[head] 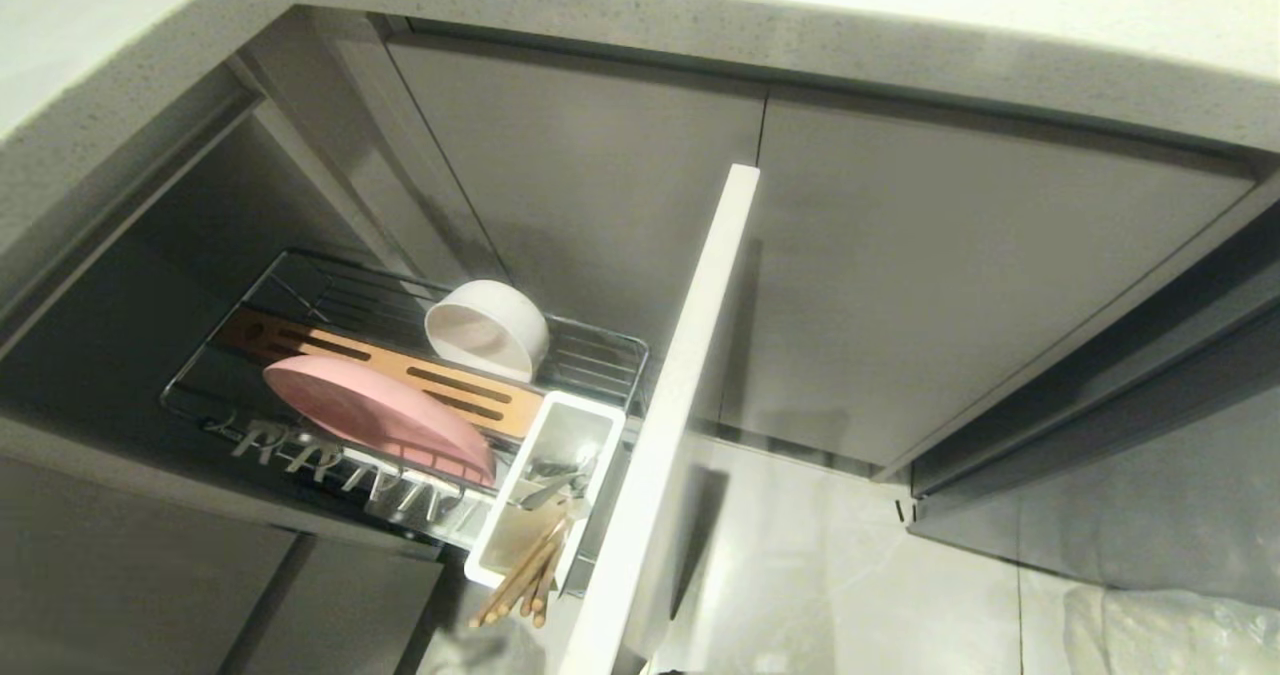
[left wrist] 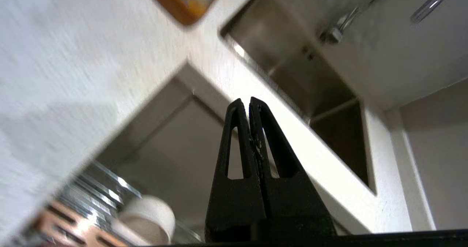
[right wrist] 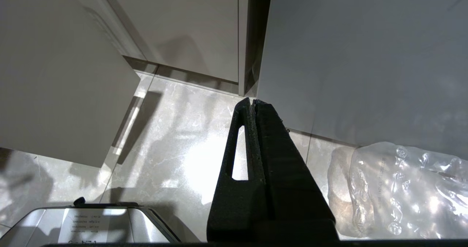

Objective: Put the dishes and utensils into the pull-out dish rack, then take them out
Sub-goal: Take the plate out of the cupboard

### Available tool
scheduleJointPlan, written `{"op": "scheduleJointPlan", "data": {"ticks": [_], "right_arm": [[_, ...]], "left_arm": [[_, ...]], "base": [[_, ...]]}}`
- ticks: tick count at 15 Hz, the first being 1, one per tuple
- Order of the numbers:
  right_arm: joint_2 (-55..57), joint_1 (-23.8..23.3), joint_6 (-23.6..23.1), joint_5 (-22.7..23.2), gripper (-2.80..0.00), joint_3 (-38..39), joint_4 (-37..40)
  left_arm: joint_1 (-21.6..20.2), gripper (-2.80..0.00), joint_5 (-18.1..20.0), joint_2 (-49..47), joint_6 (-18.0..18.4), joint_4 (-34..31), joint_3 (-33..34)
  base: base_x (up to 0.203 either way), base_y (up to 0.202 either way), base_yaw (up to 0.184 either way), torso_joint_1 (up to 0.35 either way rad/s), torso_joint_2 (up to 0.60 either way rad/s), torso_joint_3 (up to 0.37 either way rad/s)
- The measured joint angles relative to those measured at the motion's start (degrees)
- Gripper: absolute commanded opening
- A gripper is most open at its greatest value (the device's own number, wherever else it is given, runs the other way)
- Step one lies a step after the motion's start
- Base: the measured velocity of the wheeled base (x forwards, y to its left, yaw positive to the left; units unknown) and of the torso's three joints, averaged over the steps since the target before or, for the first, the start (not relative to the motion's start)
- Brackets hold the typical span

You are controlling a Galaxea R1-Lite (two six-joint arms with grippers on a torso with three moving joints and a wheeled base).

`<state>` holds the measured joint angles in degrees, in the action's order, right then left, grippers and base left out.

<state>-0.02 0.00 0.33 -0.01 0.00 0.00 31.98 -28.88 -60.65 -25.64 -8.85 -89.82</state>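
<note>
While loaded, rack (head: pixel 610 355) beside front panel (head: pixel 690 385).

The left gripper (left wrist: pixel 249 101) has its two black fingers pressed together, tips touching, with nothing between them. The right gripper (right wrist: pixel 252 101) is the same: fingers flat against each other (only a thin seam shows between them) and empty. Neither arm shows in the head view, only each in its own wrist view.

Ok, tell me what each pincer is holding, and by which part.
Nothing. The left pincer is shut empty above the counter edge; the right pincer is shut empty over the floor.
</note>
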Motion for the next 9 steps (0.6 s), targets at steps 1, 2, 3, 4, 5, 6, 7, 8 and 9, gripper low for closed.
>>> {"op": "scheduleJointPlan", "data": {"ticks": [1,2,3,4,5,6,7,8,9], "right_arm": [[0.00,0.00,0.02,0.01,-2.80,0.00,0.00],[0.00,0.00,0.01,0.01,-2.80,0.00,0.00],[-0.02,0.00,0.02,0.01,-2.80,0.00,0.00],[0.00,0.00,0.02,0.01,-2.80,0.00,0.00],[0.00,0.00,0.00,0.01,-2.80,0.00,0.00],[0.00,0.00,0.00,0.01,-2.80,0.00,0.00],[0.00,0.00,0.02,0.01,-2.80,0.00,0.00],[0.00,0.00,0.01,0.01,-2.80,0.00,0.01],[0.00,0.00,0.02,0.01,-2.80,0.00,0.00]], "left_arm": [[4.89,-2.80,-4.74,-1.43,-0.27,0.01,0.66],[8.88,-2.80,-9.79,-2.63,-0.97,0.01,1.67],[11.85,-2.80,-15.70,-3.90,-2.54,-0.15,2.94],[13.77,-2.80,-20.62,-4.86,-4.24,-0.41,4.24],[14.90,-2.80,-24.04,-5.51,-5.32,-1.24,5.65],[15.48,-2.80,-25.43,-5.93,-6.56,-2.58,7.53],[15.84,-2.80,-25.66,-6.25,-9.30,-4.25,9.31],[16.01,-2.80,-25.74,-6.59,-13.02,-6.76,10.76],[16.11,-2.80,-25.77,-7.01,-17.45,-10.59,11.82]], "base": [[0.000,0.000,0.000,0.000,0.00,0.000],[0.000,0.000,0.000,0.000,0.00,0.000],[0.000,0.000,0.000,0.000,0.00,0.000],[0.000,0.000,0.000,0.000,0.00,0.000],[0.000,0.000,0.000,0.000,0.00,0.000],[0.000,0.000,0.000,0.000,0.00,0.000],[0.000,0.000,0.000,0.000,0.00,0.000],[0.000,0.000,0.000,0.000,0.00,0.000],[0.000,0.000,0.000,0.000,0.00,0.000]]}}
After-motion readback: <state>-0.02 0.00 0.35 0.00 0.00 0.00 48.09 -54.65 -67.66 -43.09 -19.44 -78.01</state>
